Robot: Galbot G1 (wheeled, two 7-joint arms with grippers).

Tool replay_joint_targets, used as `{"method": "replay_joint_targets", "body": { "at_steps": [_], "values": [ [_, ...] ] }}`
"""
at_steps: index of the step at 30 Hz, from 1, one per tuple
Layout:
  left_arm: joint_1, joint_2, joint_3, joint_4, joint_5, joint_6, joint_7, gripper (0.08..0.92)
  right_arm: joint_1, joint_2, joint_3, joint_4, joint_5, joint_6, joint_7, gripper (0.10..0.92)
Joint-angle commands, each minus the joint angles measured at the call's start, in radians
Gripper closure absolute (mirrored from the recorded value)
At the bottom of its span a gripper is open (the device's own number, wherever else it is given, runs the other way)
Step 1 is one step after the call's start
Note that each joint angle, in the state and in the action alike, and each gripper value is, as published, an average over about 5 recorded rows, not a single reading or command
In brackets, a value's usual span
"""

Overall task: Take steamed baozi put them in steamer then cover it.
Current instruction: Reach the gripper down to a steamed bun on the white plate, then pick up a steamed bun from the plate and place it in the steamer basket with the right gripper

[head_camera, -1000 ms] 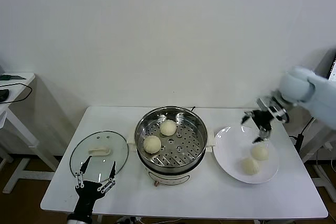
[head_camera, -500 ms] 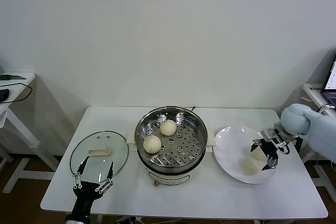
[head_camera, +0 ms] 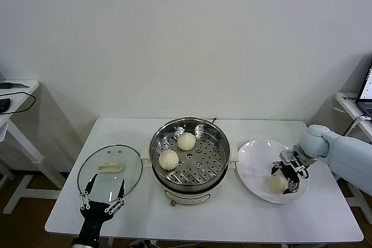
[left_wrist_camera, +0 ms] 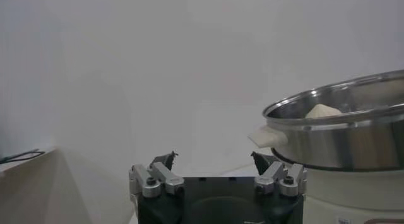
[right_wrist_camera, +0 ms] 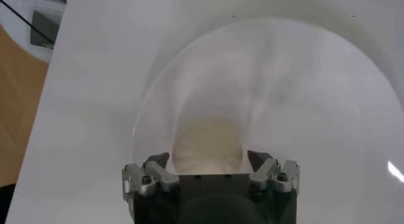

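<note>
Baozi [right_wrist_camera: 208,143] between right tool [right_wrist_camera: 208,161] fingers

Head cam sits up high and looks forward and down, far enough back to catch the whole white table [head_camera: 232,216], with the steamer [head_camera: 189,154] dead centre.

Left wrist cam is way lower, roughly at rim height on the lid side of the steamer [left_wrist_camera: 341,134], looking sideways at its steel wall against the back wall. It's close in.

Right wrist cam is on the other side of the steamer, staring straight down at the white plate [right_wrist_camera: 328,112] from very near; the steamer isn't in it.

Shared: head and left wrist both show the steamer; head and right wrist both show the plate [head_camera: 251,166].
</note>
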State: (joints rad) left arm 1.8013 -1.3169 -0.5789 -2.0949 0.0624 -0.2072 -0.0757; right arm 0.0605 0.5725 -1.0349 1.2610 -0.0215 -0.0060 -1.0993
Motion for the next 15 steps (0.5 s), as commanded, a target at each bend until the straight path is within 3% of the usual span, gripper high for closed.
{"method": "replay_joint_targets", "body": {
  "at_steps": [1, 9, 15],
  "values": [
    [0.001, 0.0, -0.002, -0.002, 0.001, 0.001, -0.001, 0.177, -0.01, 0.007, 0.006, 0.002, -0.015, -0.001, 0.005, 0.295],
    [0.0, -0.001, 0.003, -0.002, 0.001, 0.001, -0.002, 0.177, 0.163, -0.009, -0.033, 0.08, -0.001, 0.028, -0.041, 0.351],
    [-0.001, 0.003, 0.01, -0.01, 0.001, 0.005, -0.003, 0.177, 0.369, 0.057, -0.036, 0.112, 0.005, 0.213, -0.102, 0.355]
  ]
}}
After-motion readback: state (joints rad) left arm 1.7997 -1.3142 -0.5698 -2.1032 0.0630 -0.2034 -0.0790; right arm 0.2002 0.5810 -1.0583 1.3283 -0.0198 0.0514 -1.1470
